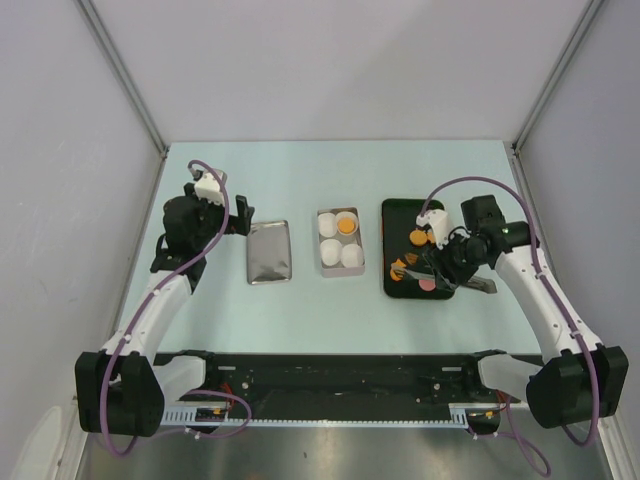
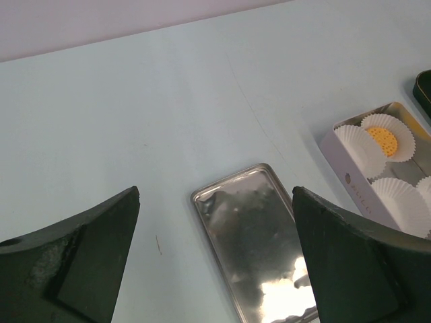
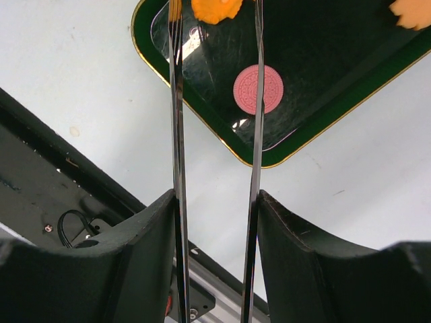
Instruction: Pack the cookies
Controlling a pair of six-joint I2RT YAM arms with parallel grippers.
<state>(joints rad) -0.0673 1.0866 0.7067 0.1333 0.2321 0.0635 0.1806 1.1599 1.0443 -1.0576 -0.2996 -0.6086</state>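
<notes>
Several cookies lie on a dark green tray [image 1: 395, 215]: orange ones [image 1: 417, 237] and a pink round one [image 1: 427, 284]. My right gripper [image 1: 450, 262] holds metal tongs [image 3: 176, 134], whose two arms run between its fingers [image 3: 283, 222] out over the tray [image 3: 323, 60]. An orange cookie [image 3: 215, 8] sits between the tong tips, and the pink cookie [image 3: 258, 89] lies under the right arm of the tongs. One orange cookie [image 1: 346, 226] sits in a paper cup in the white box [image 1: 322, 262]. My left gripper [image 2: 215, 202] is open, over the table beside a silver lid [image 2: 259, 235].
The silver lid [image 1: 269, 251] lies left of the box. The box [image 2: 350, 182] holds several white paper cups, one with the orange cookie [image 2: 382, 140]. The arm bases and a black rail [image 1: 330, 375] run along the near table edge. Walls close in the sides and back.
</notes>
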